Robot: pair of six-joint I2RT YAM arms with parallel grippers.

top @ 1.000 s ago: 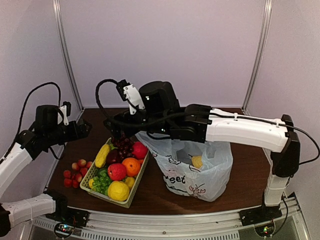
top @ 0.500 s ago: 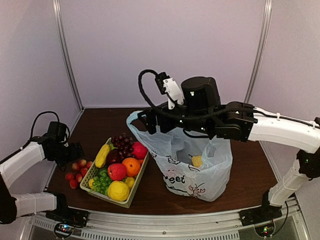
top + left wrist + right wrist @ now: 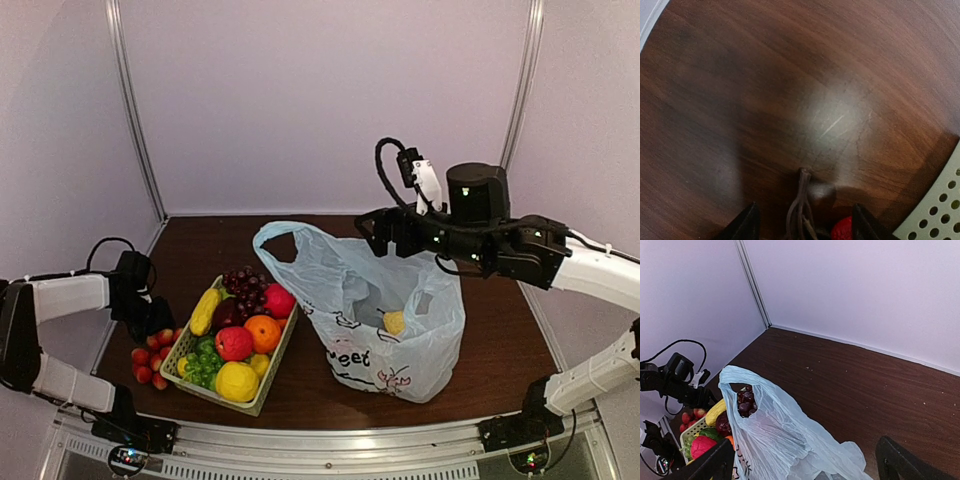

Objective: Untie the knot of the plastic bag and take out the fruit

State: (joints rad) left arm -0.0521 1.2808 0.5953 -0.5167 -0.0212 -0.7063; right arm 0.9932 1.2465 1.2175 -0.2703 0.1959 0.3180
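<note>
The pale blue plastic bag [image 3: 375, 345] [image 3: 775, 440] stands open right of the basket, one loop handle [image 3: 272, 238] sticking up loose. No knot shows. A small yellow lemon-like fruit [image 3: 394, 322] shows through the film inside it. My right gripper [image 3: 385, 232] [image 3: 805, 445] hovers open above the bag's far side, nothing between its fingers. My left gripper [image 3: 158, 322] [image 3: 805, 225] is low on the table left of the basket. Its jaws stand apart around a dark stem [image 3: 802, 200] and a small red fruit [image 3: 842, 231], touching neither.
A pale green perforated basket [image 3: 262, 395] [image 3: 940, 210] holds grapes, a long yellow fruit, an orange and other fruit. Small red fruits [image 3: 148, 358] lie on the table to its left. Walls close off the back and both sides.
My right arm has swung from over the basket to the right, now above the bag. My left arm has dropped from mid-air down to the red fruits beside the basket.
</note>
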